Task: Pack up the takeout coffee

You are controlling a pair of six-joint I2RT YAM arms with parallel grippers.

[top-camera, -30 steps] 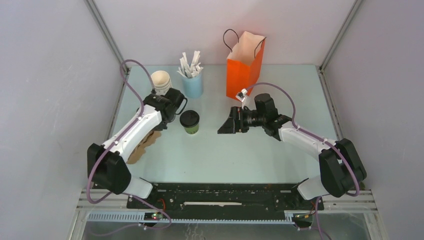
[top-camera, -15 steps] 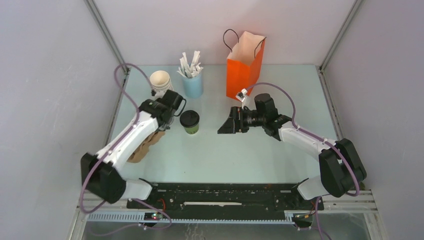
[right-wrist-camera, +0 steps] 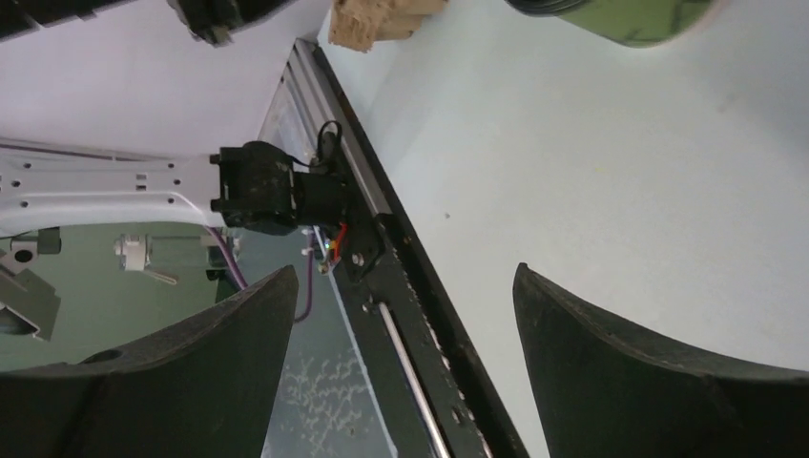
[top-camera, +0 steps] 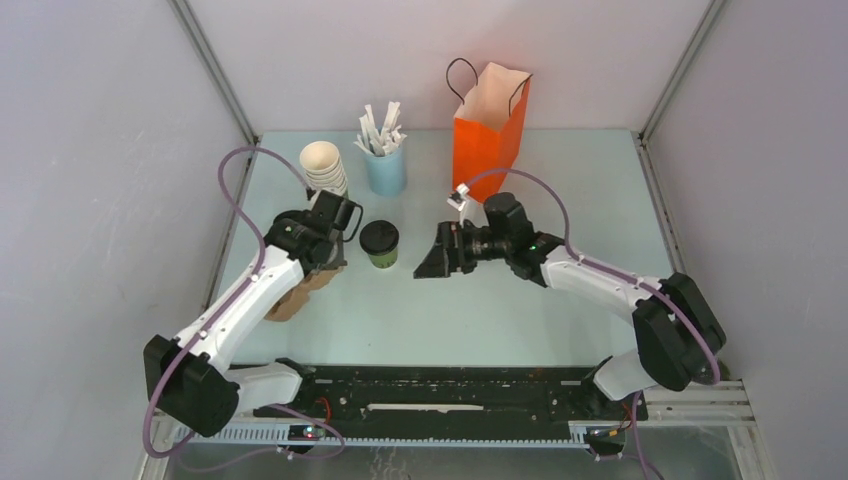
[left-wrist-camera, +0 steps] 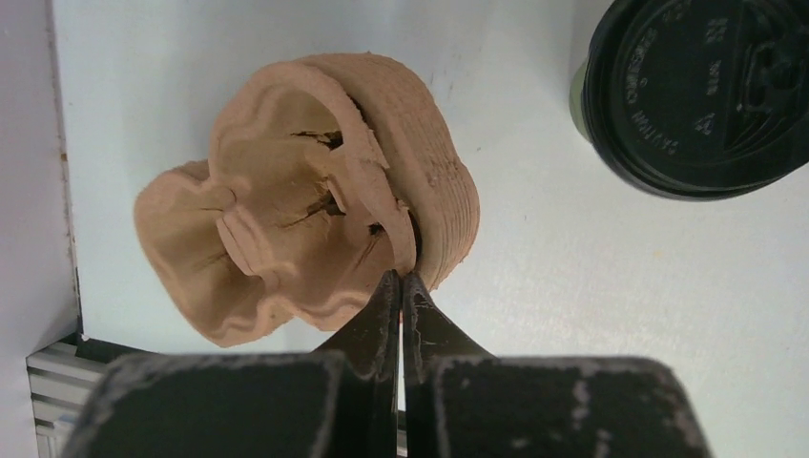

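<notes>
The takeout coffee (top-camera: 379,242), a small green cup with a black lid, stands upright on the table; its lid also shows in the left wrist view (left-wrist-camera: 701,91) and its lower edge in the right wrist view (right-wrist-camera: 620,17). My left gripper (top-camera: 323,260) is just left of it and shut (left-wrist-camera: 401,281) on the rim of a brown pulp cup carrier (left-wrist-camera: 305,210). My right gripper (top-camera: 432,262) is open and empty (right-wrist-camera: 405,286), just right of the cup and pointing toward it. The orange paper bag (top-camera: 488,130) stands open at the back.
A stack of cream cups (top-camera: 323,165) and a light blue cup of white sticks (top-camera: 384,160) stand behind the left gripper. The brown carrier (top-camera: 298,292) is held up near the table's left edge. The black base rail (right-wrist-camera: 401,286) runs along the near edge.
My left gripper has moved slightly to the right, and the brown carrier has shifted with it. My right gripper has moved left, closer to the coffee cup. The cup has not moved.
</notes>
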